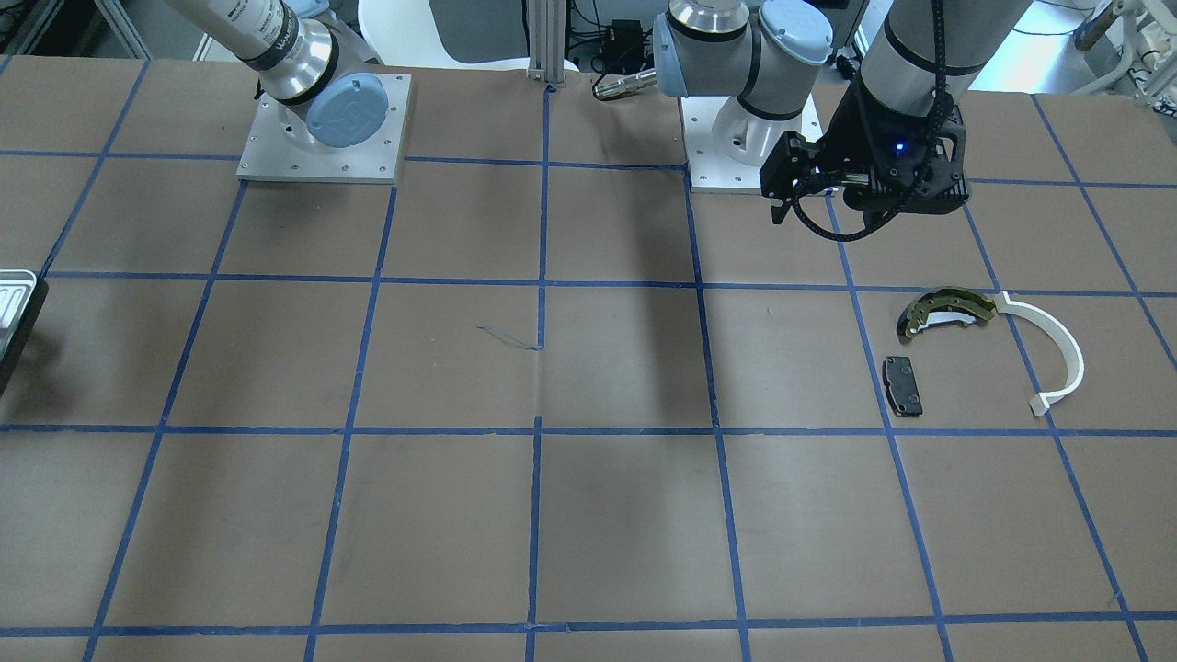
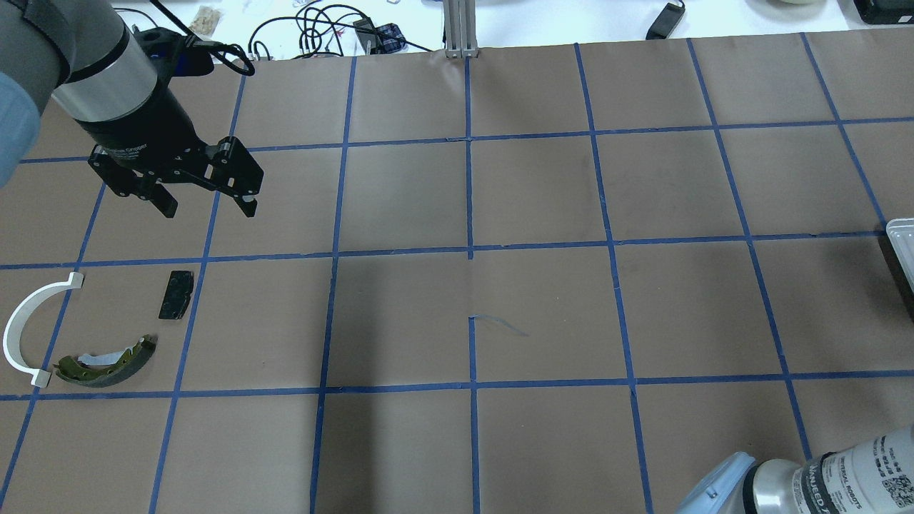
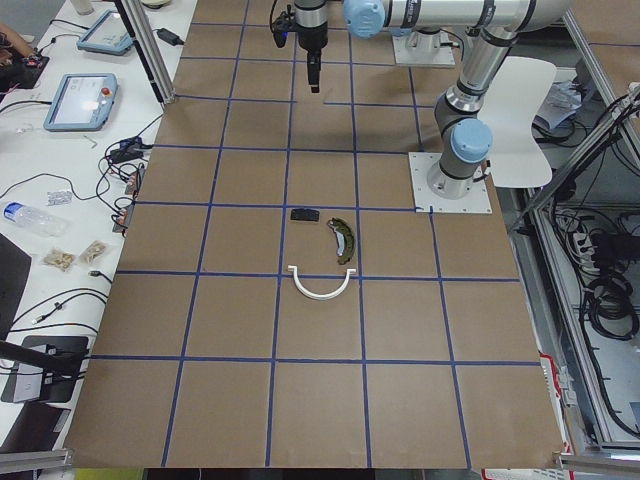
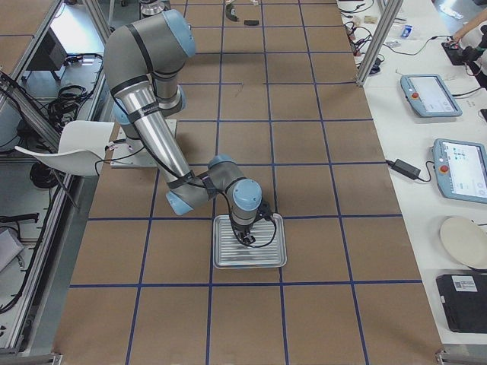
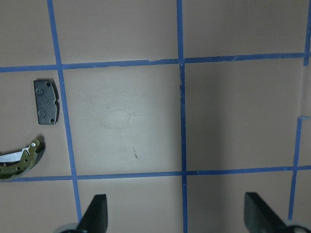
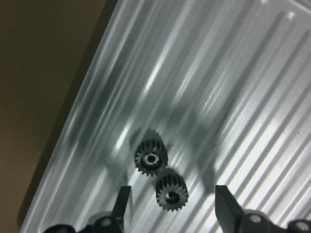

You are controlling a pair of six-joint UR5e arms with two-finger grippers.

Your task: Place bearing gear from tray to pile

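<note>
The ribbed tray (image 6: pixel 228 87) held two black bearing gears, the first gear (image 6: pixel 151 157) just at 11 o'clock of the second gear (image 6: pixel 171 192). The right claw (image 4: pixel 248 239) pointed down over the tray, spread wide astride the second gear without gripping it. The left claw (image 2: pixel 209 209), also wide, hung above the desk (image 2: pixel 543 307) at 12 o'clock of the pile's brake pad (image 2: pixel 176 294).

R wrist cam: straight down, v. close, on ribbed silver-white metal tray (image 6: pixel 218 73) beneath right pincer (image 6: pixel 174 196); right-end cam sees same tray from afar. L wrist cam, higher, shares small black rectangular brake pad (image 5: pixel 46 101) w/ overhead, front cams.
</note>
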